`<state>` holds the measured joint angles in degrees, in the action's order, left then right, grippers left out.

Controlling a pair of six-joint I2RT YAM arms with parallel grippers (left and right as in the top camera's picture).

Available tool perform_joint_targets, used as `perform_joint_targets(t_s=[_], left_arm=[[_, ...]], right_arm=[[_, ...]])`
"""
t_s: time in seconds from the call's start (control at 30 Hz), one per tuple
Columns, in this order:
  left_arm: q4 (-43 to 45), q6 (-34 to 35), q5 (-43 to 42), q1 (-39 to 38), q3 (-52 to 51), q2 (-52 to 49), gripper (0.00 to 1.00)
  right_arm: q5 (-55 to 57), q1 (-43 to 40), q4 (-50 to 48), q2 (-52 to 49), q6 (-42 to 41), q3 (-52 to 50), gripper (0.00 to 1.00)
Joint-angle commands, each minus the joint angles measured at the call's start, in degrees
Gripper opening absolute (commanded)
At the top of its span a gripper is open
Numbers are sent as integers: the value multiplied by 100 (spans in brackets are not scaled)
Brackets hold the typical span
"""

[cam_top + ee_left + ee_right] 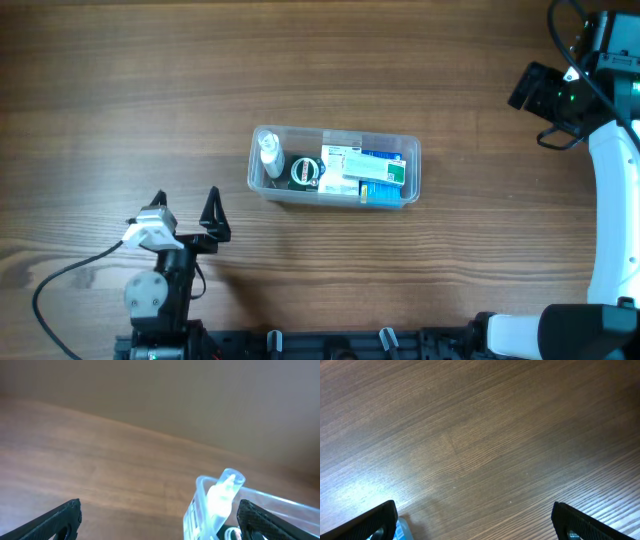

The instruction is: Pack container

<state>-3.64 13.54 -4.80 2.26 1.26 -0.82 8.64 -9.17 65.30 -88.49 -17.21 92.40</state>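
- Two end effectors are in view. The left end effector (187, 195) sits at the lower left of the overhead frame, its fingers spread wide apart and holding nothing.
- The right end effector (474, 505) also has its fingers wide apart, one in each lower corner of the right wrist view, with only bare wood grain between them. In the overhead frame its arm reaches into the upper right corner, well away from everything else.
- The container (335, 131) stands on the wooden counter (120, 90) just right of the middle of the overhead frame, with its long side running left to right. It is apart from both end effectors.
- Inside it, at the left end, a small clear spray bottle (270, 153) stands upright, and a round dark green item (304, 172) lies just beside it.
- A white and green box (340, 160) fills the middle, and blue boxes (385, 175) take up the right end.
- In the left wrist view the container's near corner and the bottle show at the lower right, close to the right finger.
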Motion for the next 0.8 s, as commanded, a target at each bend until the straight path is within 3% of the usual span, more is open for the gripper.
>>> perform_joint_targets(t_s=[0.0, 0.77], left_arm=[[-42, -133, 144, -28, -92, 70, 100], [-42, -133, 144, -28, -92, 66, 100]], right_arm=[[35, -7, -13, 31, 68, 57, 100], [33, 9, -13, 302, 68, 52, 100]])
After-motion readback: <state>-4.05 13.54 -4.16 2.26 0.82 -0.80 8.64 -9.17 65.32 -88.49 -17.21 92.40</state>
